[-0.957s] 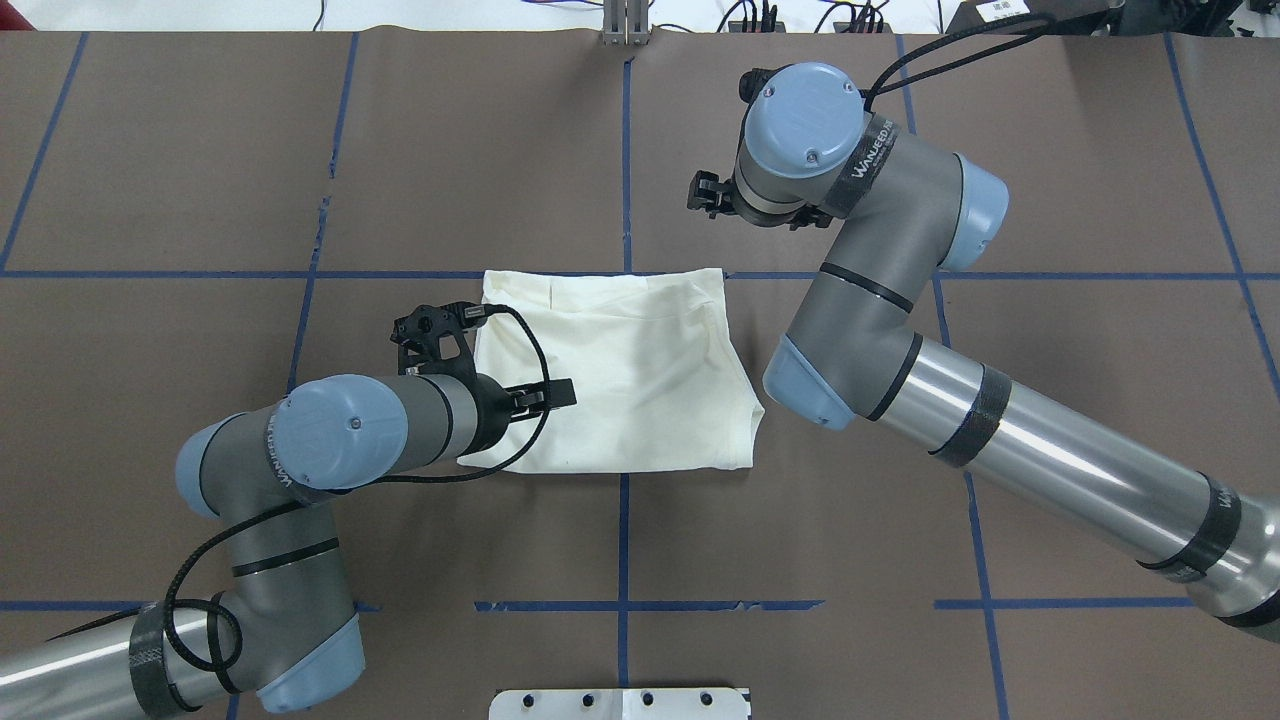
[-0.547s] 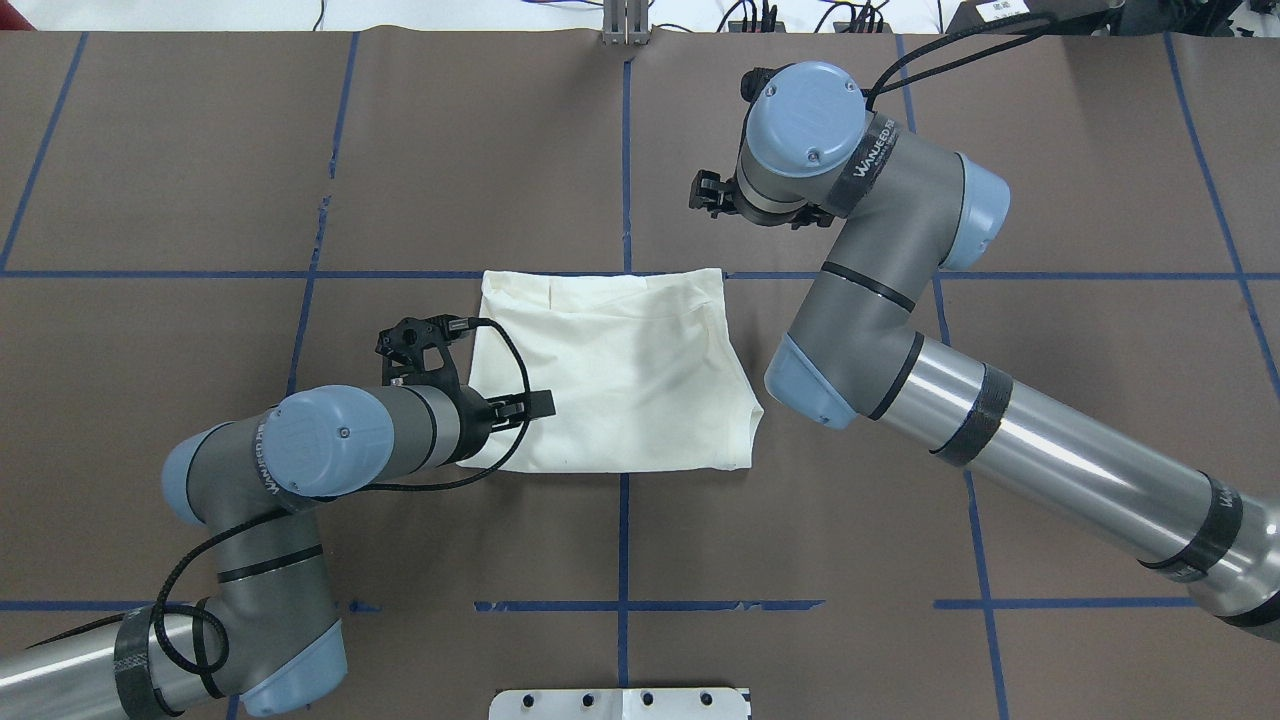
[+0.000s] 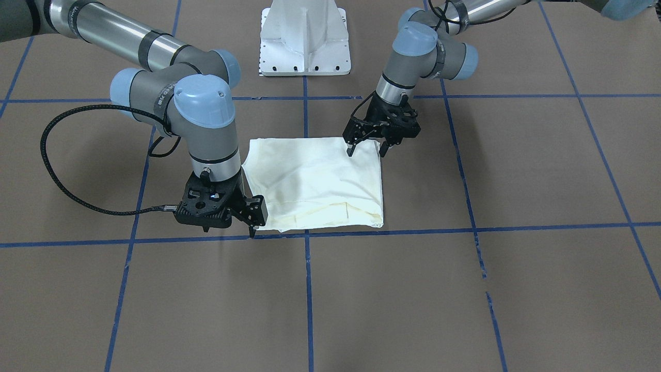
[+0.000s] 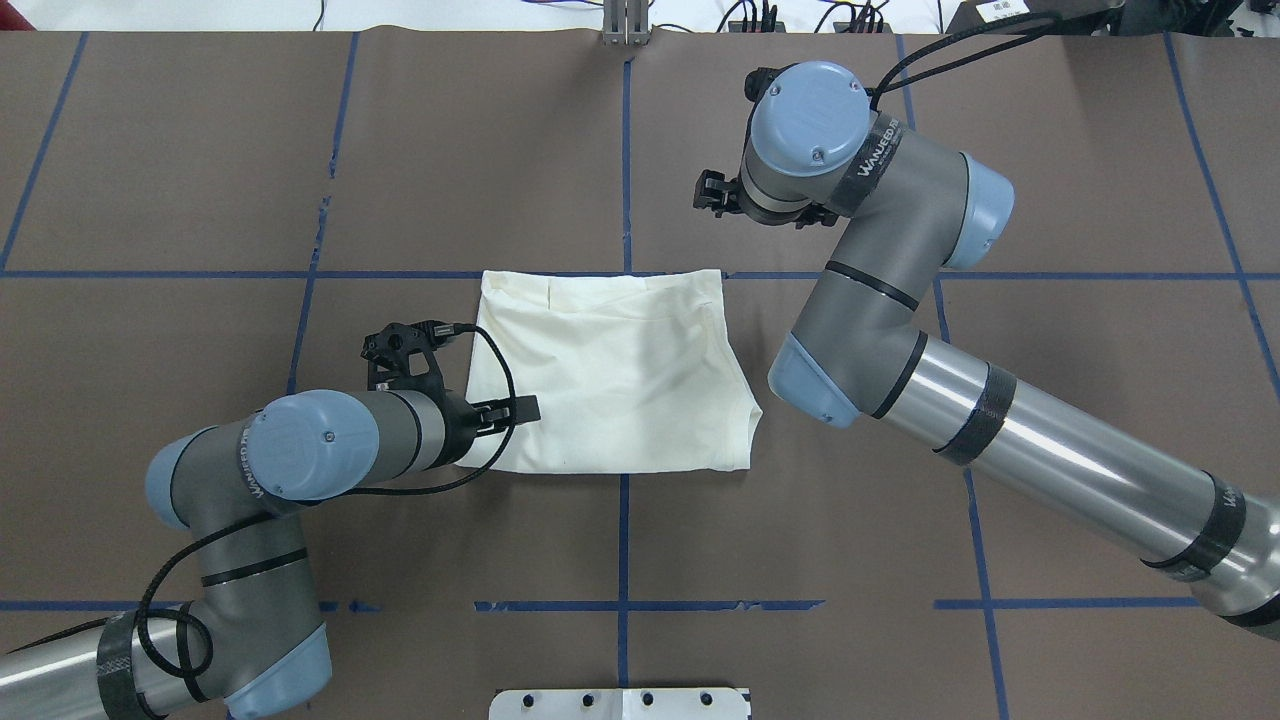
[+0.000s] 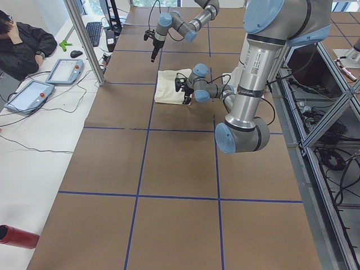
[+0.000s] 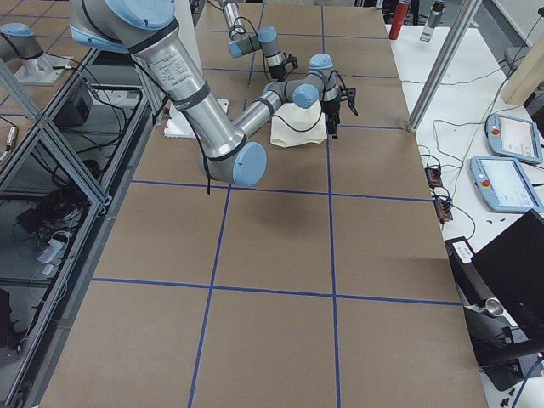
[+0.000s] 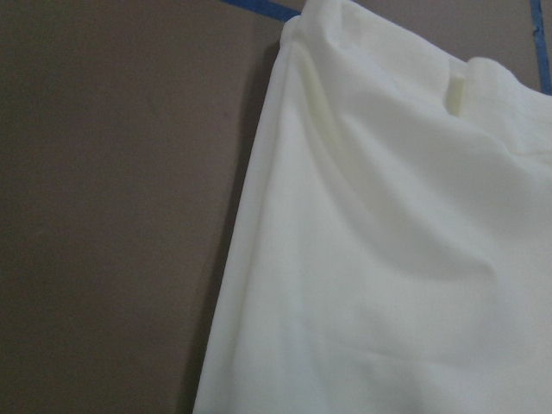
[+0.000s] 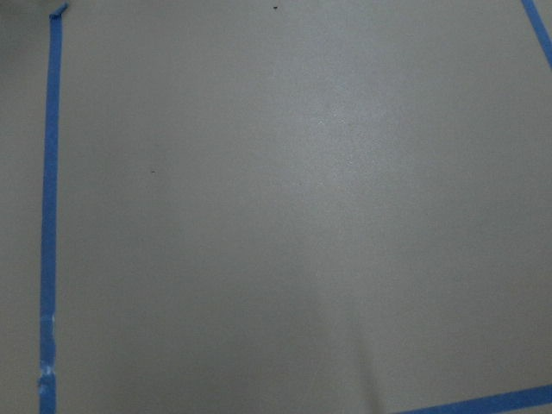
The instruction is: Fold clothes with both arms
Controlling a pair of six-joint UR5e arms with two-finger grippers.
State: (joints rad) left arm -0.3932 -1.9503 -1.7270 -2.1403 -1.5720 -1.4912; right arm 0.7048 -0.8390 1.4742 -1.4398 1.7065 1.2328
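— Well, any writing?
— "WANJEED" on arm strap (image 4: 872, 152).
— Folded cream T-shirt (image 4: 610, 370)?
— Mid-table (image 4: 200, 150), far edge along blue tape (image 4: 400, 274), brown surface all around. Left gripper (image 3: 366, 151) spread at corner; right gripper (image 3: 252, 222): open.

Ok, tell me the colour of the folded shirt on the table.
Plain cream, no print showing; the shirt shows best in the overhead view.

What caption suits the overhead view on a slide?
Folded cream shirt on the table; left hand over its left edge, right hand near its far corner.
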